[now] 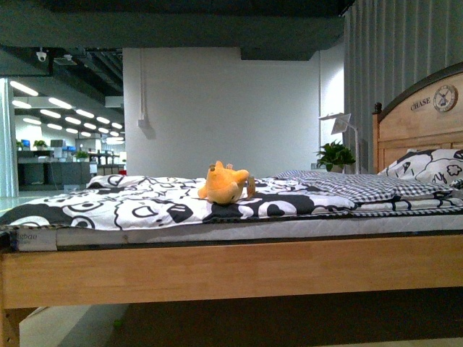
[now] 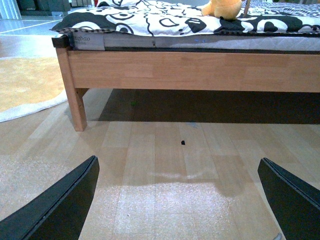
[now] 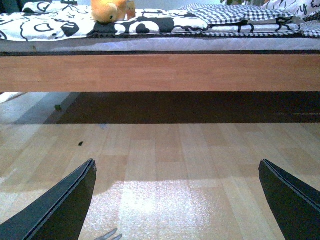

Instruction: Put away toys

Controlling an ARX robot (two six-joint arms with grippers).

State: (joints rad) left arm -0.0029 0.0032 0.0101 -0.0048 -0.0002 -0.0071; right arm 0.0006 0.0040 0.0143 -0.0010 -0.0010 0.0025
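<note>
Plush toy (image 1: 224,183), yellow-orange and soft-looking, lies on top of the bed (image 1: 217,233), roughly midway along it and set back from the near edge. It rests on a black-and-white cartoon-print quilt (image 1: 130,206) that covers the foot half of the bed. Towards the head end, a grey checked blanket (image 1: 340,184) lies over the quilt, and past that a matching printed pillow (image 1: 427,166) leans at the wooden headboard (image 1: 419,119). A potted plant (image 1: 335,155) shows beyond the far side of the bed, near the headboard.

The bed's long wooden side rail (image 1: 231,271) runs straight across in front of me, with deep shadow under it.

Both arms are on the near side of the bed, out over the pale wood floor (image 2: 160,145) and well apart from the toy. The left gripper (image 2: 177,159) faces the foot-end stretch of the rail, where a bed leg (image 2: 75,95) meets the floor; its two dark fingers (image 2: 60,205) are spread wide with nothing between them. A yellow rug (image 2: 25,82) lies off the foot end of the bed, and a small dark speck (image 2: 183,142) sits on the floor just short of the shadow.

The right gripper (image 3: 177,160) faces the rail further towards the head end, its fingers likewise wide apart and empty.
</note>
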